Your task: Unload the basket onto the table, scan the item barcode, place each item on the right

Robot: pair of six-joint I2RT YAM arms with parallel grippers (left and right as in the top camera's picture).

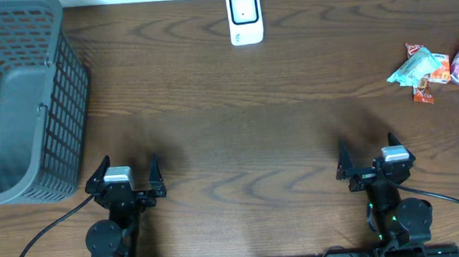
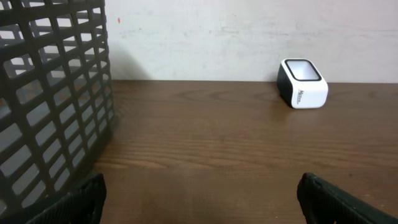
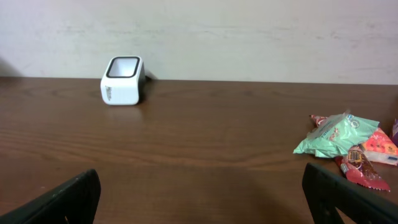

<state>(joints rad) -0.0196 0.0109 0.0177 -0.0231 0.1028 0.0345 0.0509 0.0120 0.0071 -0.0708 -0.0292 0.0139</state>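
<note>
Scanner (image 1: 244, 16) one, basket (image 1: 69, 92) one, left claw (image 1: 130, 163), right claw (image 1: 367, 146).

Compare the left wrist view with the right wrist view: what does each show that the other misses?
Left wrist only: the grey mesh basket filling its left side. Right wrist only: the snack packets lying at the right. Both: the white scanner standing at the back of the brown table, in front of a pale wall.

Basket (image 1: 70, 100) far left, scanner (image 1: 244, 16) back centre, snack packets (image 1: 420, 68) far right — well apart.
</note>
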